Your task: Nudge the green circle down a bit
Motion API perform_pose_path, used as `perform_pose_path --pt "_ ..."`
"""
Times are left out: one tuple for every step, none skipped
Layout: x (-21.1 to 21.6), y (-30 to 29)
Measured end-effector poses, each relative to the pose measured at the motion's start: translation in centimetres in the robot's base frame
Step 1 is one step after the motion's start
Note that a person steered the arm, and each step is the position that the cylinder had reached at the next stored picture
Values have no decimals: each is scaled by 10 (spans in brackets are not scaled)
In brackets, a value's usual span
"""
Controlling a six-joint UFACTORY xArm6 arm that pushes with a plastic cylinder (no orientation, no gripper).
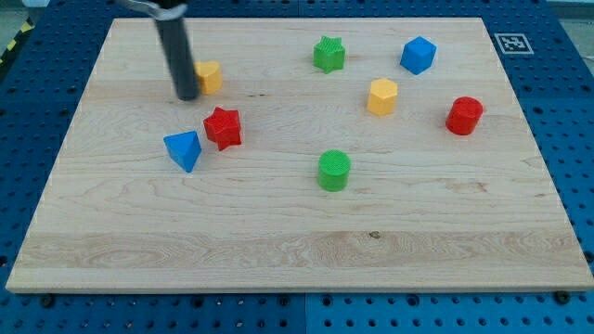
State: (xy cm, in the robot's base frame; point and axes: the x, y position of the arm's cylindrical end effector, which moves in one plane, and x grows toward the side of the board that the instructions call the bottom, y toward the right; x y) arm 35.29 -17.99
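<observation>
my tip (pixel 187 96), a bare rod holding nothing, touches the yellow block (pixel 210 76), far from the green circle (pixel 334 171)

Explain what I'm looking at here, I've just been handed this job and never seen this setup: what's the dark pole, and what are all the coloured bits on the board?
There is one picture, from a single camera looking down at a pale wooden board on a blue perforated table. The dark pole is the robot arm's rod; it has no gripper and holds nothing. It only pushes things with my tip, now at the view's upper left, right beside the yellow block.

The coloured bits are small plastic blocks: a red star with a blue triangular block next to it, a green star, a blue block, a second yellow block, a red cylinder, and the green circle, the one to nudge, well off to the tip's lower right.
</observation>
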Motion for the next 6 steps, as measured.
perform_pose_path --pt "29 19" --pt "35 127" --pt "35 244" --pt "62 350" --pt "111 290" --pt "142 178"
